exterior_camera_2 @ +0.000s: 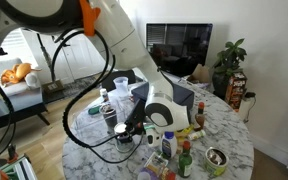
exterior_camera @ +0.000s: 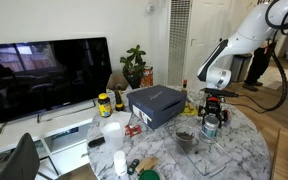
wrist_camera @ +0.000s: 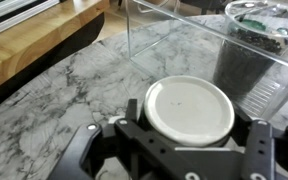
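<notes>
**White lid framed by a spread gripper**

Wrist view: the grey-veined marble surface (wrist_camera: 44, 95) carries a jar, seen from above as a round white lid (wrist_camera: 189, 108). It stands near the clear container (wrist_camera: 184, 50), close to its front wall but apart from it. The gripper (wrist_camera: 193, 124) is spread, with one dark finger on each side of the lid. A narrow gap shows on one side, so nothing is pinched.

In an exterior view, the gripper (exterior_camera: 213, 106) reaches at a slant to the jar (exterior_camera: 211, 127), which stands upright just beside the clear container (exterior_camera: 185, 138). A blue-grey box (exterior_camera: 156, 105) lies near the container, on its far side from the camera.

In an exterior view, the gripper (exterior_camera_2: 130, 127) hangs low, its fingers around the jar just below the lid. The jar shows beneath its black body here, and how wide the jaws stand cannot be told from this side.
</notes>
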Controlling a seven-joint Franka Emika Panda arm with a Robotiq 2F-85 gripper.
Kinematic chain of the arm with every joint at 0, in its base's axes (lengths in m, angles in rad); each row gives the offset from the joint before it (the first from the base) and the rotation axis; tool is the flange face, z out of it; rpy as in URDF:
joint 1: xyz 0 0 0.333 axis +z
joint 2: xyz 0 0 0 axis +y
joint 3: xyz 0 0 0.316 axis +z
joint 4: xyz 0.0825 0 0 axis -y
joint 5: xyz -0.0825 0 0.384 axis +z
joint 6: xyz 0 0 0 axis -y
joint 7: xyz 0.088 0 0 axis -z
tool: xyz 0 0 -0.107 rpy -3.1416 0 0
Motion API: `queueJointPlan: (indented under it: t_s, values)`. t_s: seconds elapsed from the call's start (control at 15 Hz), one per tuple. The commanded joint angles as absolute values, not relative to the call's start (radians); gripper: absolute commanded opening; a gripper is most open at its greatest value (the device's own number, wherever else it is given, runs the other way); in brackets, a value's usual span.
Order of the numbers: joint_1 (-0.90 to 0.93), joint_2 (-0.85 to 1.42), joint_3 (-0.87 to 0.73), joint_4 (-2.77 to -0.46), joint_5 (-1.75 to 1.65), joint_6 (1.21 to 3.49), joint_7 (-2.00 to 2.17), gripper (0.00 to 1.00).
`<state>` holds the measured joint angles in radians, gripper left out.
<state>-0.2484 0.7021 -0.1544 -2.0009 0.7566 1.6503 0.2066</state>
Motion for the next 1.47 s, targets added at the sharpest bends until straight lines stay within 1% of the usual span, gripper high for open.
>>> queueJointPlan:
  t_s: [0.0,0.33,0.8,1.13,1.4]
  values:
    - [-0.250,0.714,-0.168,-1.986,0.790,1.644,0.210,0.55]
    - [-0.189,0.589,-0.196,-2.084,0.781,1.806,0.218,0.54]
    - [-0.067,0.383,-0.187,-2.289,0.727,2.227,0.306,0.54]
    - [0.004,0.320,-0.157,-2.408,0.651,2.512,0.412,0.54]
    - [0.025,0.287,-0.131,-2.473,0.587,2.630,0.479,0.54]
